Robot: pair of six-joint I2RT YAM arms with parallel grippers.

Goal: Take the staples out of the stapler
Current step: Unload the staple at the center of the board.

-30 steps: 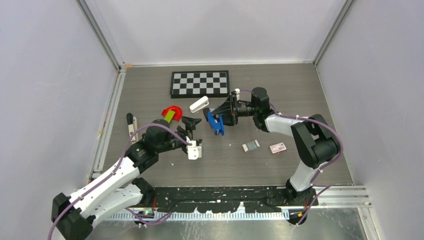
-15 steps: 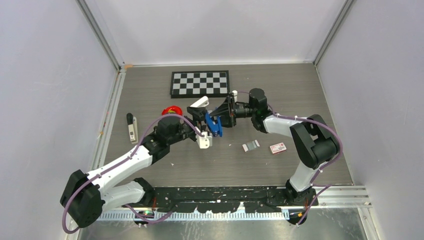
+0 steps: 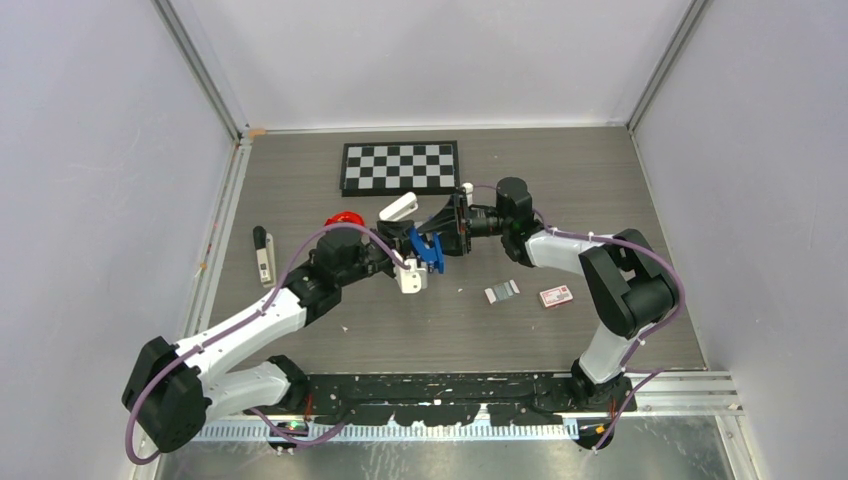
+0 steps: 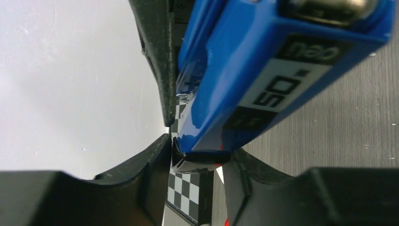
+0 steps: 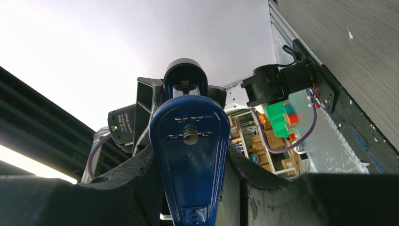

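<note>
The blue stapler (image 3: pixel 428 250) hangs above the table's middle, held between both arms. My right gripper (image 3: pixel 438 238) comes in from the right and is shut on it; in the right wrist view its dark-blue base (image 5: pixel 188 132) with a rivet is pinched in that gripper (image 5: pixel 190 157). My left gripper (image 3: pixel 410 242) reaches in from the left. In the left wrist view the stapler (image 4: pixel 263 70), with a "50" label, runs up and right, and its dark end sits in the left gripper (image 4: pixel 200 155), both fingers touching it. No staples show in the stapler.
A checkerboard (image 3: pixel 400 167) lies at the back centre. A white stapler (image 3: pixel 399 208) and a red object (image 3: pixel 343 220) sit just behind the grippers. A grey staple strip (image 3: pixel 502 291) and a small red box (image 3: pixel 555 296) lie to the right. A black-and-white tool (image 3: pixel 263 256) lies far left.
My left arm moved a little forward to the stapler, and its jaws narrowed onto the stapler's end. The right gripper, still holding the stapler, shifted slightly left.
</note>
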